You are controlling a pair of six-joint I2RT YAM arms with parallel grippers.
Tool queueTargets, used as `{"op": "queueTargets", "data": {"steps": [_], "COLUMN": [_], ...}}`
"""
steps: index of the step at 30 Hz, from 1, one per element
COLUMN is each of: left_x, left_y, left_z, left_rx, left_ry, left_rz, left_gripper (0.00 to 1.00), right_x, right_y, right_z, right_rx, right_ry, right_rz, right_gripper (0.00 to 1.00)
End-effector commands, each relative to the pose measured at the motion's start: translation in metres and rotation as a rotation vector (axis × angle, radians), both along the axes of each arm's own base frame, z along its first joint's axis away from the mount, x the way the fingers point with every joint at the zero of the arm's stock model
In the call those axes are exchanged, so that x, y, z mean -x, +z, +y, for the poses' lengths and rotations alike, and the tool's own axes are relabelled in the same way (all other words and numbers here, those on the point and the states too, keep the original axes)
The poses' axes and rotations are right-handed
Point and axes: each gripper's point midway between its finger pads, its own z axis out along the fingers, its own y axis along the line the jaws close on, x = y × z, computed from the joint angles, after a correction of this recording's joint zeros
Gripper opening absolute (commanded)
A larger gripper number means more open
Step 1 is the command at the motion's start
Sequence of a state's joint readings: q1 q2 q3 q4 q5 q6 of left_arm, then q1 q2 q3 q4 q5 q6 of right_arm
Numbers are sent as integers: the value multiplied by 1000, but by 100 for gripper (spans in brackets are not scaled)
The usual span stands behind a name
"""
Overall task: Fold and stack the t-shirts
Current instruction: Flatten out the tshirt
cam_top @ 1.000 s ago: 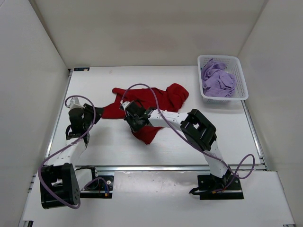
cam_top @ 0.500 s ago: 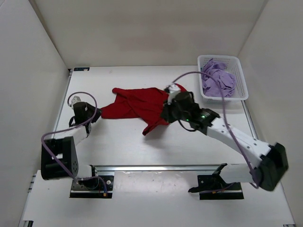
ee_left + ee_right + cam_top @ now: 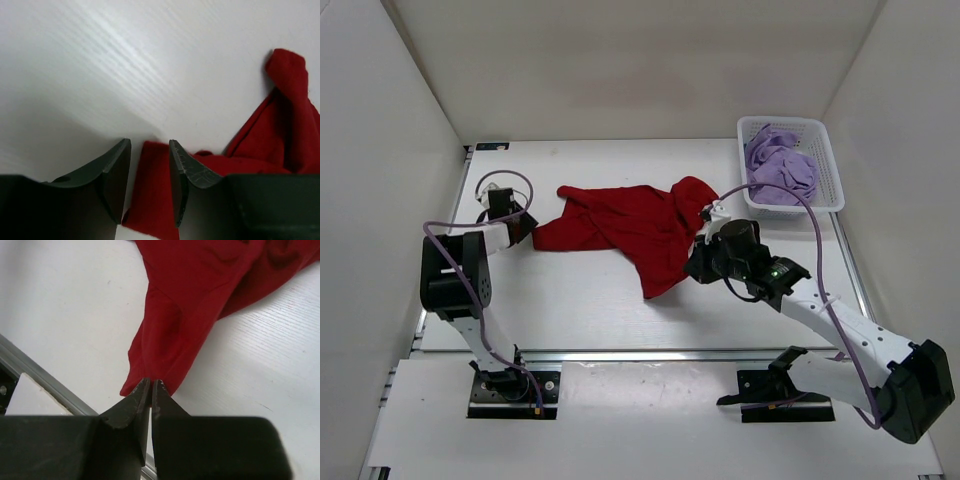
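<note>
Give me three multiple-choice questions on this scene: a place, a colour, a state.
1. Where is the lavender t-shirt? A in the basket; B beside it; C beneath it.
2. Which colour is the t-shirt on the table? A teal; B red; C white.
3. The right gripper is: A wide open; B shut on nothing; C shut on the red t-shirt.
Key: 1A, it lies in the basket; 2B, red cloth lies mid-table; 3C, closed jaws pinch its edge.
</note>
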State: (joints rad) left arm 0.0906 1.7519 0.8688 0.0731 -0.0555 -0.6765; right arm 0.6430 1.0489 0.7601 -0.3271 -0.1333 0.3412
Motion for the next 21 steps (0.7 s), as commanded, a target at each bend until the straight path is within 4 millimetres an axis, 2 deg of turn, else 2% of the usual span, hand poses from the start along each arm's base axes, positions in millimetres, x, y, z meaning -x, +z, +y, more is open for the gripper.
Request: {"op": "queueTargets", "data": {"steps": [1, 3, 6, 7, 8, 10, 14, 18, 21], "left_x": [-15, -16, -20, -19, -15, -17, -14, -13, -10], "left_y": [14, 12, 4, 1, -4, -2, 2, 3, -1], "left_z": [-1, 2, 1, 5, -1, 3, 3, 2, -6], "left_rx": [-81, -70, -35, -36, -21, -15, -42, -76, -85], "left_ry": [-32, -11, -23, -20, -41, -33, -40, -57, -76], "left_rz": [37, 44, 77, 95, 121, 121, 129, 149, 174], "left_gripper": [46, 46, 46, 44, 39, 37, 44, 43, 41], "right_x": [-2, 1, 3, 2, 0, -2, -3, -1, -3], "right_y": [20, 17, 26, 29, 31, 40, 41, 39, 48], "right_z": [7, 7, 10, 9, 8, 4, 1, 3, 3], "right_rx": [-79, -84, -98, -106, -109, -123, -125, -134, -149], "right_ry": [18, 21, 34, 25, 25, 19, 25, 33, 31], "right_rz": [-54, -46, -59, -68, -79, -97, -101, -101, -126], "right_gripper": [0, 0, 0, 0, 0, 0, 0, 0, 1]}}
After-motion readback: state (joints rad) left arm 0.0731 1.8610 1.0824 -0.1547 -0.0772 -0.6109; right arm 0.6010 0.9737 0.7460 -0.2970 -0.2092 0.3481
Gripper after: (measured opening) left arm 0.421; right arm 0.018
